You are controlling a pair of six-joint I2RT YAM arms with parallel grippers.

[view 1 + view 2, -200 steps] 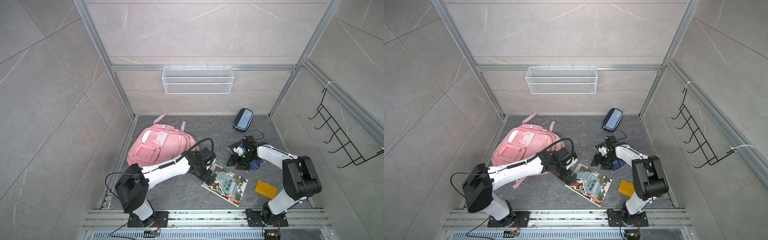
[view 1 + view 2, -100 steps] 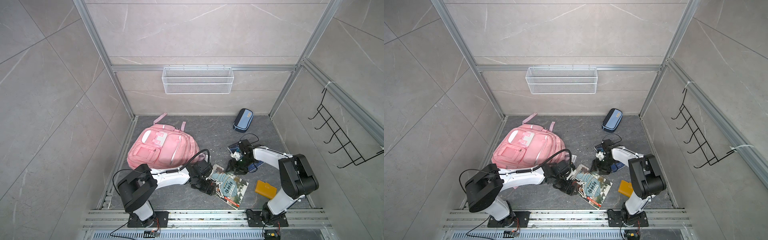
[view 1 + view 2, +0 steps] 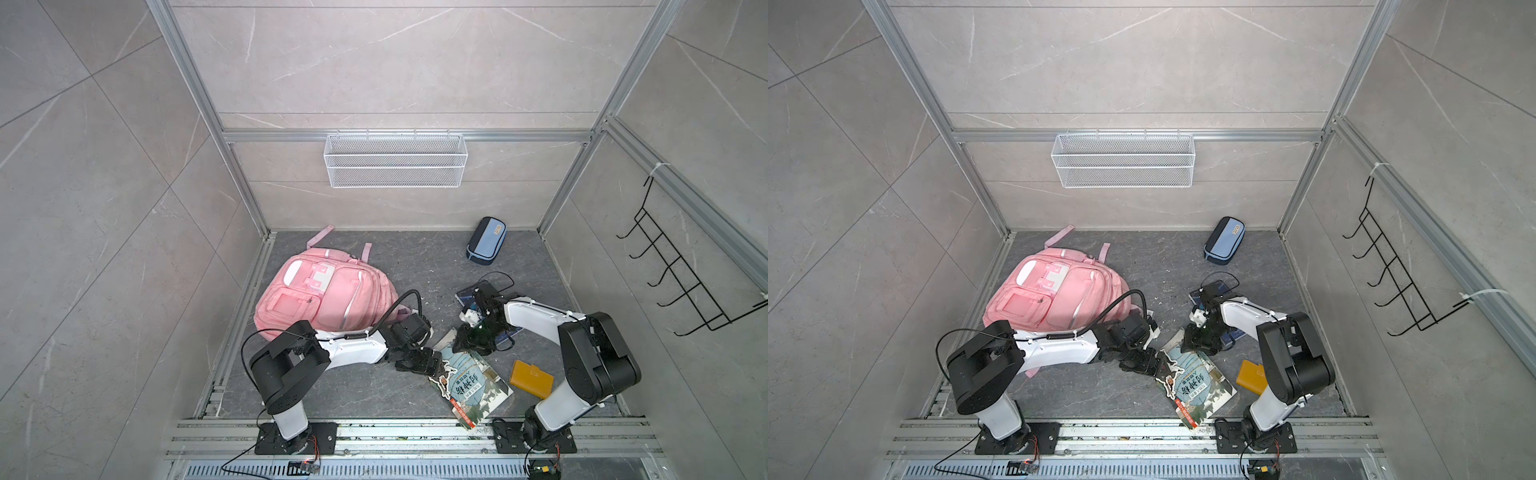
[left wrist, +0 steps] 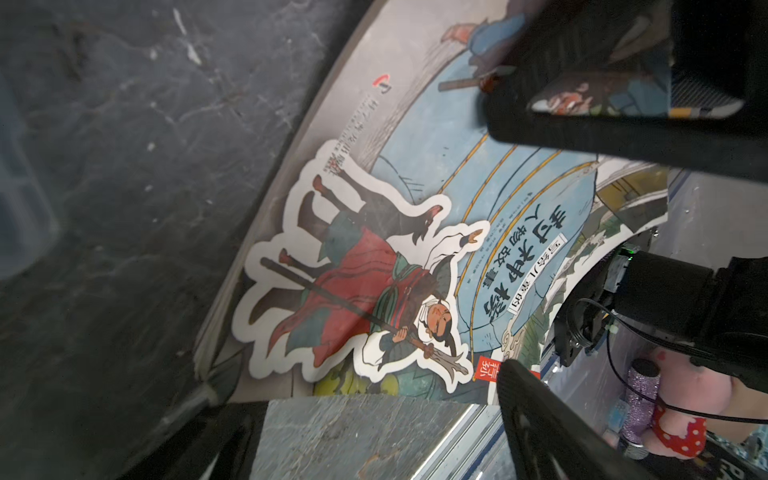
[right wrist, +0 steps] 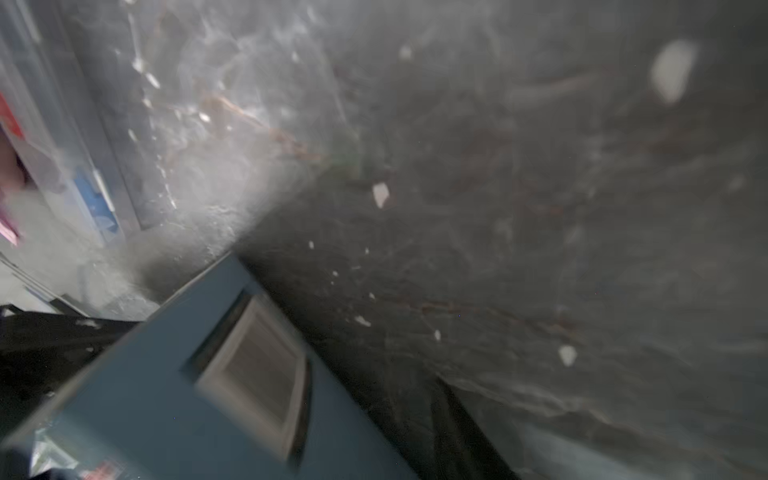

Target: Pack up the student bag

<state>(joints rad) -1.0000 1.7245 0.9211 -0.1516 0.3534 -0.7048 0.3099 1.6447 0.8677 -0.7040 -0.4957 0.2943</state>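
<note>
Student bag (image 3: 328, 295) lying near the left gripper (image 3: 434, 362), closer to that arm; gripper gaping wide over storybook (image 3: 473, 384) beside the bag; right gripper (image 3: 471, 338): cannot tell.

The large soft pink fabric backpack (image 3: 324, 291) has a white flap and pale strips. The flat paper picture book (image 3: 478, 386) shows a red-robed, white-outlined figure on blue-green; the oblong fabric pencil case (image 3: 487, 246) is light blue edged navy.
</note>
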